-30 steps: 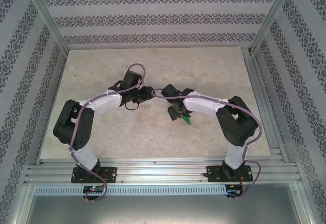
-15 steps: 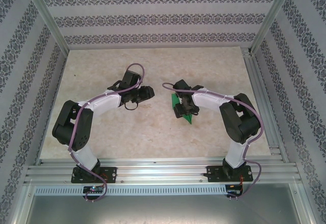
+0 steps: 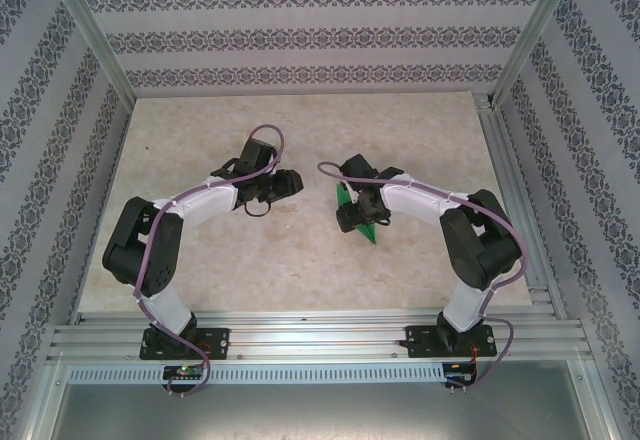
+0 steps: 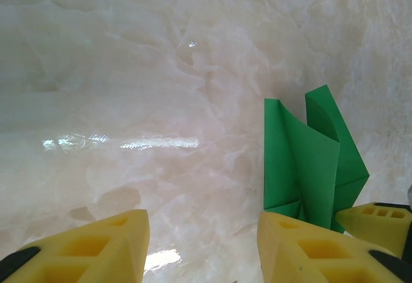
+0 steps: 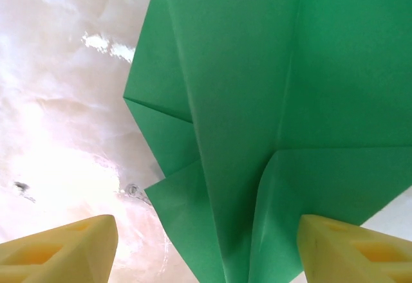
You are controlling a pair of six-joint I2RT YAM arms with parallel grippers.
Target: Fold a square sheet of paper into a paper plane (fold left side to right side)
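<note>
The green paper (image 3: 346,198) lies mid-table, folded into a narrow creased shape with layered flaps. In the left wrist view the paper (image 4: 309,161) has two flaps standing up a little. My right gripper (image 3: 357,216) hovers right over it, open. In the right wrist view the paper (image 5: 257,103) spreads between and beyond the yellow fingers (image 5: 354,251) of the right gripper (image 5: 206,260), which stand wide apart. My left gripper (image 3: 291,181) is open to the left of the paper, over bare table. Its yellow fingers (image 4: 84,244) hold nothing, and the left gripper (image 4: 203,254) sits short of the paper.
The tabletop (image 3: 300,130) is glossy beige marble. Patterned walls and aluminium frame posts (image 3: 95,35) close it in on three sides. A metal rail (image 3: 310,335) runs along the near edge. One right-gripper finger (image 4: 380,222) shows at the lower right of the left wrist view.
The right gripper drew back to the right and turned, uncovering more of the green paper. Since half a second ago it has barely shifted. The left arm has stayed put.
</note>
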